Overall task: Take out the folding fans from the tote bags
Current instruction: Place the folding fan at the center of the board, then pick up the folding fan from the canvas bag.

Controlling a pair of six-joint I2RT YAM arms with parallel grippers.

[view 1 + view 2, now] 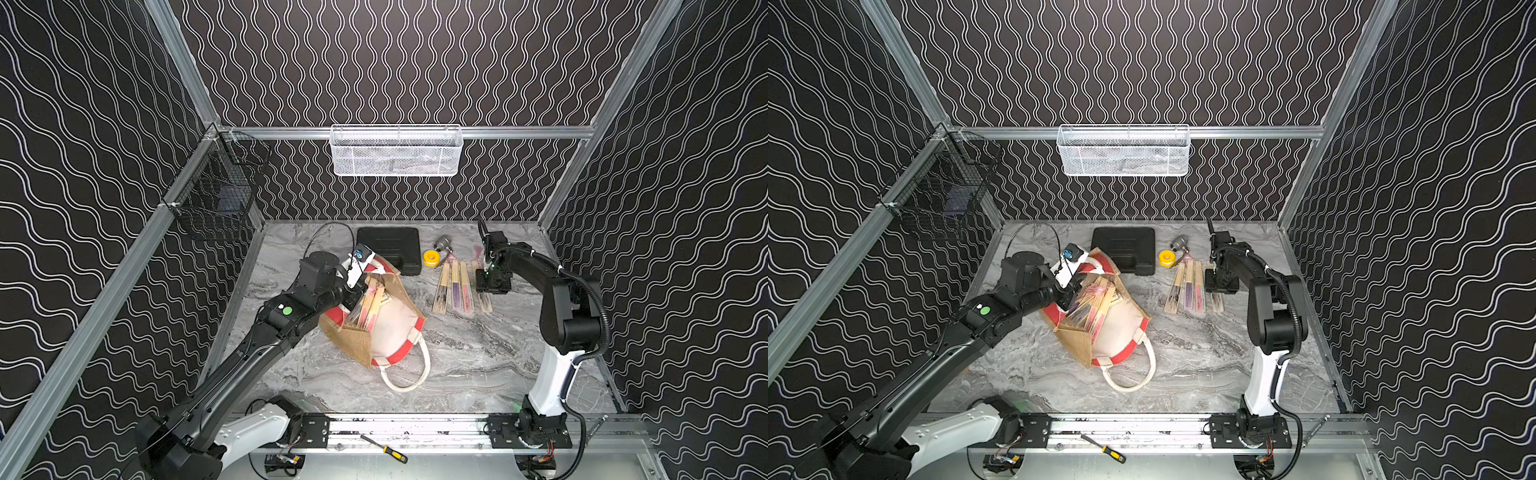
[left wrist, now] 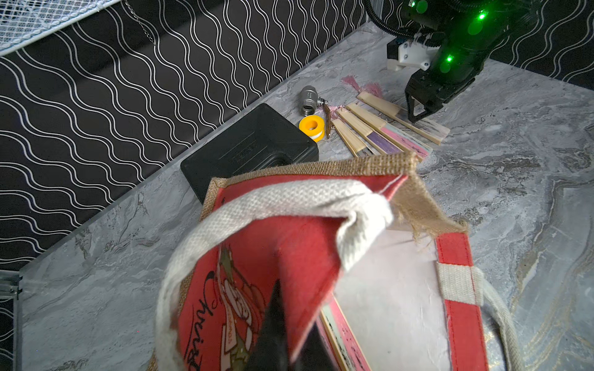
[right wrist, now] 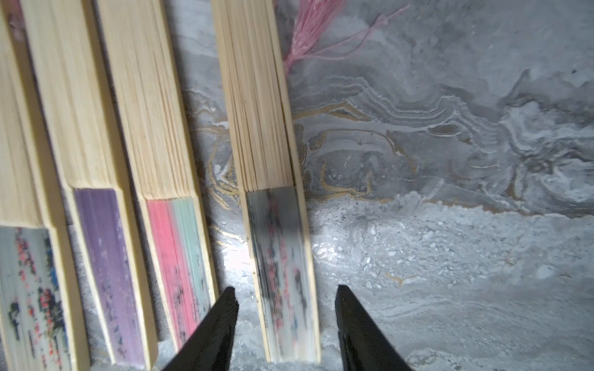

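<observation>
The tan jute tote bag (image 1: 392,332) (image 1: 1119,336) lies tipped on the marble table with its white lining showing. Several folding fans (image 1: 369,307) (image 1: 1090,305) stick out of its mouth. My left gripper (image 2: 289,337) is shut on the bag's red printed panel (image 2: 257,257) at the rim and holds that side up. Several more fans (image 1: 455,286) (image 1: 1187,286) lie in a row on the table to the right. My right gripper (image 3: 286,290) is open just above the table, and its fingers straddle the outermost fan (image 3: 276,225) without touching it.
A flat black case (image 1: 390,249) lies behind the bag, with a yellow tape roll (image 1: 431,257) and a metal valve (image 1: 444,242) beside it. A white mesh basket (image 1: 395,149) and a black wire basket (image 1: 216,195) hang on the walls. A screwdriver (image 1: 384,449) rests on the front rail.
</observation>
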